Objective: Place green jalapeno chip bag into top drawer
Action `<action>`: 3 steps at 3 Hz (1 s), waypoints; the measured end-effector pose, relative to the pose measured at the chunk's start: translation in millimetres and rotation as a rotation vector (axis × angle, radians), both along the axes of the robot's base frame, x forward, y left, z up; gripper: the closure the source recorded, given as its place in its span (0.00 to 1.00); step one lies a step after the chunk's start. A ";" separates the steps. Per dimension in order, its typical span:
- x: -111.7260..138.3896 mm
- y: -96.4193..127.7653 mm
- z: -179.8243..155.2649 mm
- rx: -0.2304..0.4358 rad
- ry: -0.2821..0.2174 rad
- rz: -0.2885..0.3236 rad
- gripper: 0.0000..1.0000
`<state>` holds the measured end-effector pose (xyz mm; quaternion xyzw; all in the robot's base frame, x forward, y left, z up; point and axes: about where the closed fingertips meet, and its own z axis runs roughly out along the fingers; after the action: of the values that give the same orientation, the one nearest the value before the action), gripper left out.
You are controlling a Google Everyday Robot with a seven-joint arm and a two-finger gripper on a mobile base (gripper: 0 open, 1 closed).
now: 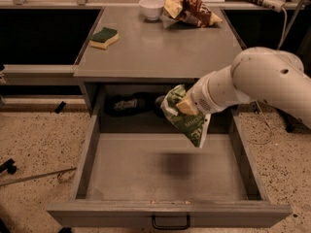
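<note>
The green jalapeno chip bag (185,116) hangs from my gripper (181,106), which is shut on the bag's upper edge. It is held in the air above the back right part of the open top drawer (165,176), a wide grey metal drawer with a bare bottom and a small black handle (170,222) on its front. The white arm (252,84) reaches in from the right. The bag casts a dark shadow on the drawer bottom.
On the cabinet top (155,47) lie a green-and-yellow sponge (104,37), a white bowl (151,8) and a brown-and-yellow snack bag (189,11). Dark objects (126,104) sit in the recess behind the drawer. Speckled floor surrounds the cabinet.
</note>
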<state>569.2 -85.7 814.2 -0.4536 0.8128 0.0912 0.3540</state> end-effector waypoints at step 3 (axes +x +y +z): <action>-21.8 23.7 -135.6 0.161 0.145 -0.031 1.00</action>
<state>547.3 -62.0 678.6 -0.4033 0.8333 0.1832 0.3308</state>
